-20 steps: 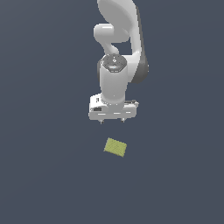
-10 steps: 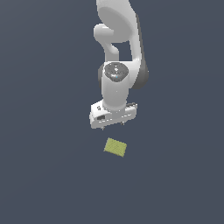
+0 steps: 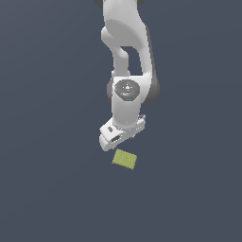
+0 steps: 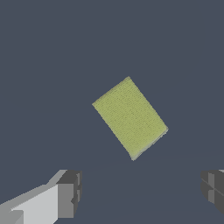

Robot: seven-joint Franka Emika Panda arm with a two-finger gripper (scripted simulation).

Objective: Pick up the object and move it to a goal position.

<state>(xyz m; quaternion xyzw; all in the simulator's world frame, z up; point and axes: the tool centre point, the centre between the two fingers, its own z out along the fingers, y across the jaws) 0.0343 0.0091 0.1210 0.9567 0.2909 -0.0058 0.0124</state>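
Glossy white arm (image 3: 125,61), grey joints — dark-padded pincer (image 4: 142,188)

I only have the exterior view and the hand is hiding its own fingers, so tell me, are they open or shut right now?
Observer: Open. In the wrist view the two fingers stand wide apart, and the hand holds nothing between them.
Operator: Is the block between them?
Observer: No. The block lies flat on the floor, clear of both fingertips.
Operator: Is it square to the fingers?
Observer: No. Its edges run diagonally to the line between the fingers, so it looks rotated relative to the grip.
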